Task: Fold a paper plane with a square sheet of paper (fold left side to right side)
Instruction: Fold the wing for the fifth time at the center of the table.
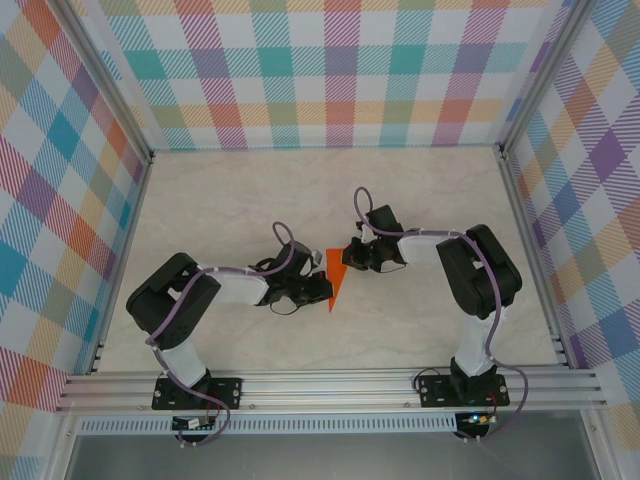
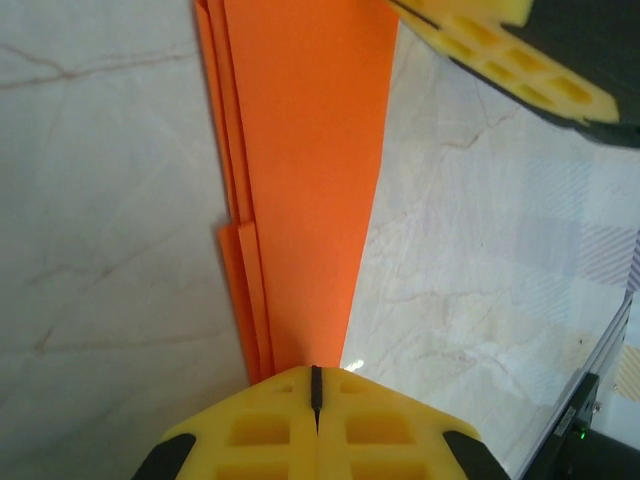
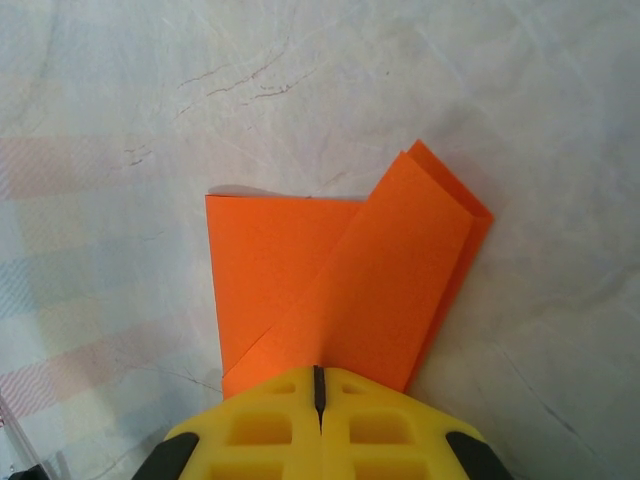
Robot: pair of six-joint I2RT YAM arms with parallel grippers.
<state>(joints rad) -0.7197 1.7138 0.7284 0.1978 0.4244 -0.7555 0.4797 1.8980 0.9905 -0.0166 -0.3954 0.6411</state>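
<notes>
While my left pincer (image 2: 316, 375) is sitting clenched over the narrow end of the paper plane (image 1: 337, 278), I am seeing it lying flat on the surface (image 1: 250, 200), with my right pincer (image 3: 319, 372) resting clenched at its wider end.

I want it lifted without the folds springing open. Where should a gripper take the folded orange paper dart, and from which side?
Probably the wide end of the narrow folded orange paper dart, approached low from the far side. It lies flat on the pale marbled table; there the stacked flaps offer layered edges to pinch together.
</notes>
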